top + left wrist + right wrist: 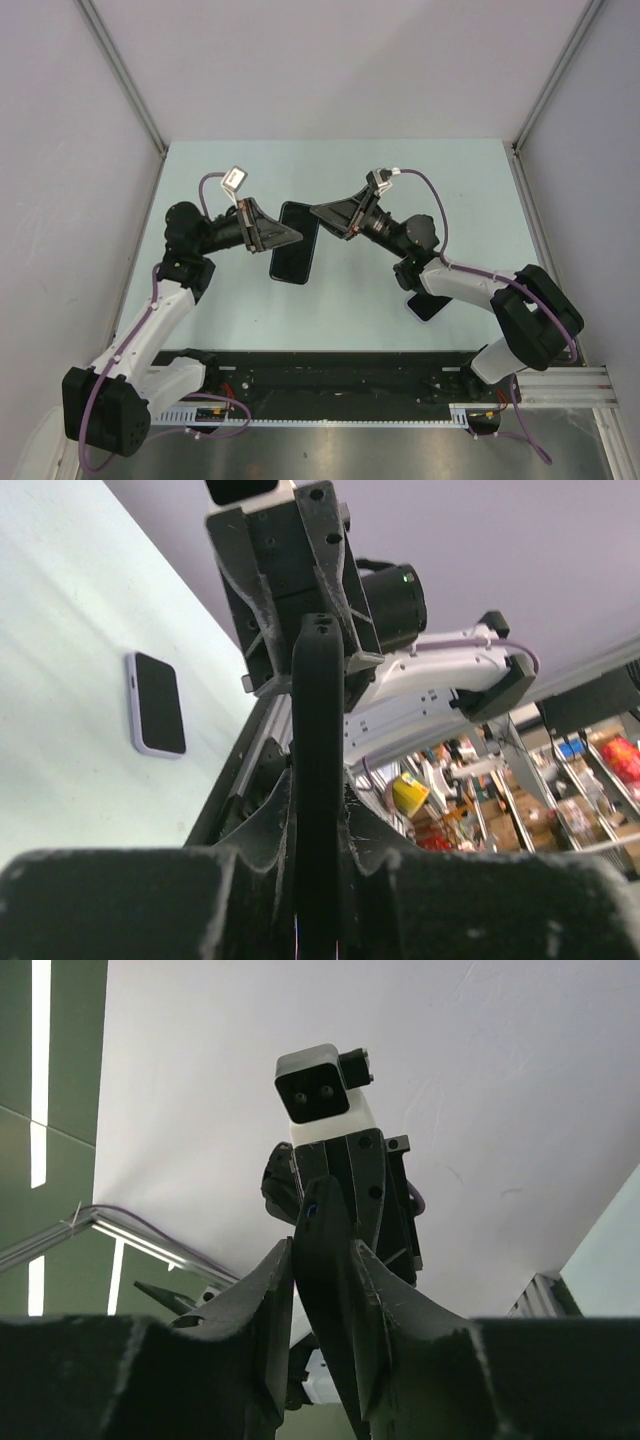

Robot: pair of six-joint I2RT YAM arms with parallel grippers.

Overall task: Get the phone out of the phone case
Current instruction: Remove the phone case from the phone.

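Plainly the left gripper clenched the black case (lifted off the table); whether the right gripper gripped it was unclear.

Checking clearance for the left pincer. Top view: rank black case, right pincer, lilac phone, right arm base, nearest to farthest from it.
1. black case: centre, gripped by the left pincer.
2. right pincer: just right, at the case's upper edge.
3. lilac phone: lying on the table, lower right.
4. right arm base: far right.

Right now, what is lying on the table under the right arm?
A lavender-edged phone, dark face up, flat on the table. From above, the right arm covers one end of it.
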